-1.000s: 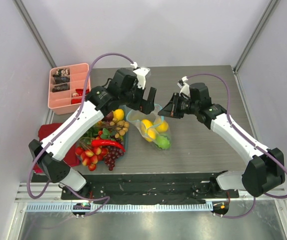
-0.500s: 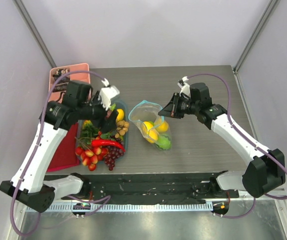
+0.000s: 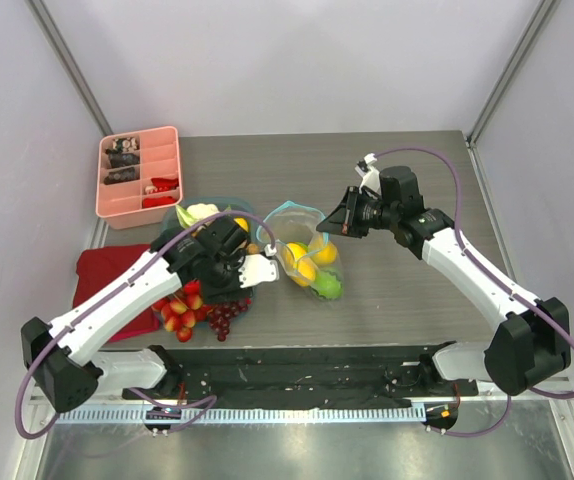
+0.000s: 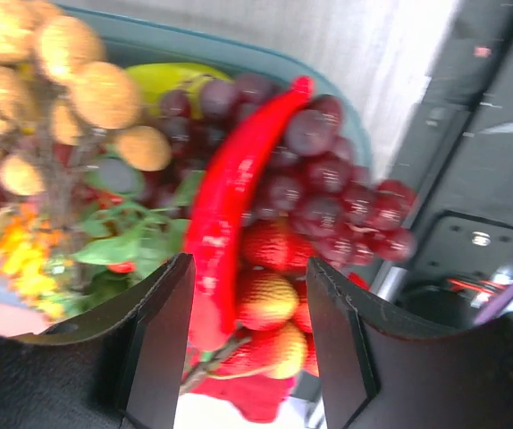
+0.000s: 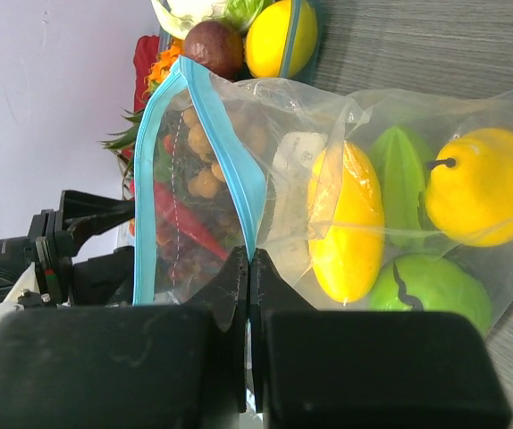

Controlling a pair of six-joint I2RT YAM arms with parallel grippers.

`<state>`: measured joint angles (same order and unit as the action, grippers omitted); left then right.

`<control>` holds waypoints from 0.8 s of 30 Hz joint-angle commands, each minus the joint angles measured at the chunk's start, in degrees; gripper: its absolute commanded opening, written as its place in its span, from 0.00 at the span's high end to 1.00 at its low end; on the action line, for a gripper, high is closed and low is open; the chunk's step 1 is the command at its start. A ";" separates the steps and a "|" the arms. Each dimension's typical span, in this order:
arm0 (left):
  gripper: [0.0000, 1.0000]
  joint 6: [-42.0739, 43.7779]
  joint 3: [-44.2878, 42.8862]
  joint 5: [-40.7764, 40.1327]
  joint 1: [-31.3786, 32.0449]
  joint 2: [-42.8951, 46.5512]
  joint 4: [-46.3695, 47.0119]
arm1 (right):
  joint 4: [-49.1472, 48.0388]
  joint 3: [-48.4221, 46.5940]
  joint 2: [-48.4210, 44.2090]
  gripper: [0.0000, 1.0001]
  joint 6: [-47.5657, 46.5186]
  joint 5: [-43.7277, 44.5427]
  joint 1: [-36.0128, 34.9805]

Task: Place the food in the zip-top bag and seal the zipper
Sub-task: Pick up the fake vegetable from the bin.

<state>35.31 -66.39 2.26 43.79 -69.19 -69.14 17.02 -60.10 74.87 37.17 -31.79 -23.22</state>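
The zip-top bag (image 3: 305,252) lies mid-table, its mouth held up and open, with yellow lemons (image 5: 350,223) and green fruit (image 5: 426,286) inside. My right gripper (image 3: 345,222) is shut on the teal zipper (image 5: 230,161) at the rim nearest it (image 5: 249,259). The rest of the food (image 3: 182,312) is heaped in a teal-rimmed tray left of the bag. My left gripper (image 3: 222,285) hovers open and empty over this heap (image 4: 248,340). A red chili (image 4: 230,197) and small red-and-yellow apples lie between its jaws, with purple grapes (image 4: 328,197) and brown nuts (image 4: 87,89) beside them.
A pink divided tray (image 3: 137,175) stands at the back left. A dark red cloth (image 3: 102,270) lies left of the food heap. The black near edge of the table (image 4: 471,179) is close in front of the grapes.
My left gripper left the bag's mouth, swung left past the pink tray, then came down over the near side of the food heap. The right gripper and bag have stayed put.
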 commanded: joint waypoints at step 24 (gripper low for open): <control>0.81 8.81 -0.93 -10.18 1.03 5.37 5.61 | -0.84 -0.20 -1.13 0.99 -1.31 0.77 0.46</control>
<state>42.74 -62.17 -7.27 44.62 -67.26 -62.85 17.30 -59.96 74.87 36.91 -31.57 -23.03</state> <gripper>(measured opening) 0.302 0.021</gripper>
